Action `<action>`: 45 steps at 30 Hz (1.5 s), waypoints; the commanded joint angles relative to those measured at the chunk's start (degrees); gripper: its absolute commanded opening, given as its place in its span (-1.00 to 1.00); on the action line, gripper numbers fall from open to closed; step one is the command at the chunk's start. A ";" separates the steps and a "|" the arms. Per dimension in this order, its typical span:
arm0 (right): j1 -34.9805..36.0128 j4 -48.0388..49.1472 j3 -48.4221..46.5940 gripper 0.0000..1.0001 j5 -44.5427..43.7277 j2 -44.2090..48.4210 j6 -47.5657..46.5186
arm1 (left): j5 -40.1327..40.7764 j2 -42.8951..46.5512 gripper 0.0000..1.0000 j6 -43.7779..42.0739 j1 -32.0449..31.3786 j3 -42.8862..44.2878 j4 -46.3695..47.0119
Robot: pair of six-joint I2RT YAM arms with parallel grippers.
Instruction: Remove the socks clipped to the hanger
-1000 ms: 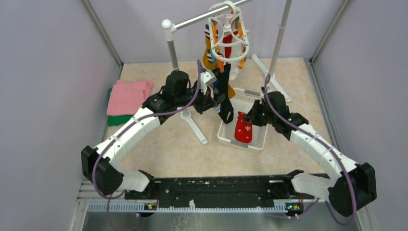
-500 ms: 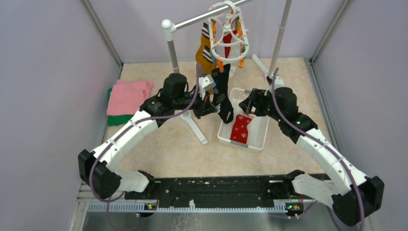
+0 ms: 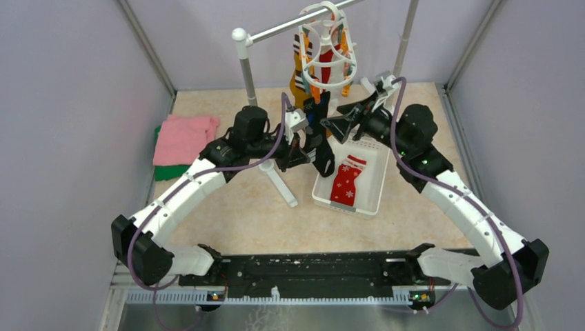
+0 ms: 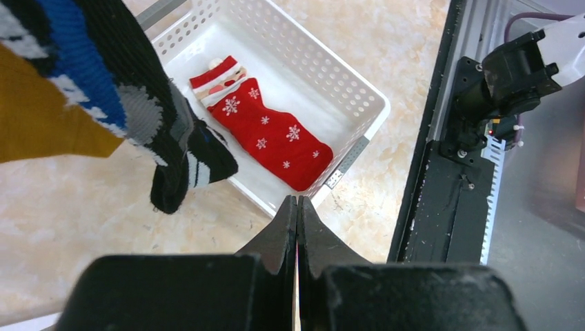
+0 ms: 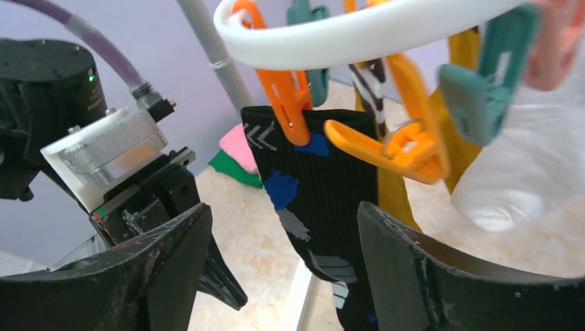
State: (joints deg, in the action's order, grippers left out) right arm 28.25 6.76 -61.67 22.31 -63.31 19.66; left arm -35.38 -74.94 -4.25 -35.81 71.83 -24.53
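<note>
Black plastic right fingers (image 5: 414, 276) are standing spread and empty, framing the black patterned fabric sock (image 5: 317, 200) hanging from an orange plastic clip (image 5: 286, 103) on the white plastic oval hanger (image 5: 359, 34). Closing high, just under that clip, then pulling straight down is looking best. Left fingers (image 4: 286, 234) are clenching nothing nearby.

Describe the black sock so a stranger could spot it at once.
Find the white ring hanger hooked on the grey rail at the back. Under it the black sock hangs from an orange clip. Unlike the mustard sock and white sock beside it, it is black with blue, grey and white patches.
</note>
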 commanded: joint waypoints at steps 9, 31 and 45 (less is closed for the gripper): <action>1.82 7.45 3.12 0.76 3.37 -6.59 -8.57 | 4.16 2.15 -0.22 -2.08 2.01 8.68 -4.81; 22.30 22.92 20.45 0.97 -43.16 -2.06 -16.75 | 6.56 -7.78 0.70 10.55 3.97 30.69 0.22; 30.57 34.90 6.54 0.45 -70.61 -19.85 -26.25 | 8.59 -3.37 0.69 15.12 4.00 23.54 1.07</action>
State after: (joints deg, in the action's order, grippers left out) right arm 58.39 35.88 -50.46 -41.21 -82.41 -4.19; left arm -27.99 -80.86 8.45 -31.99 96.79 -25.67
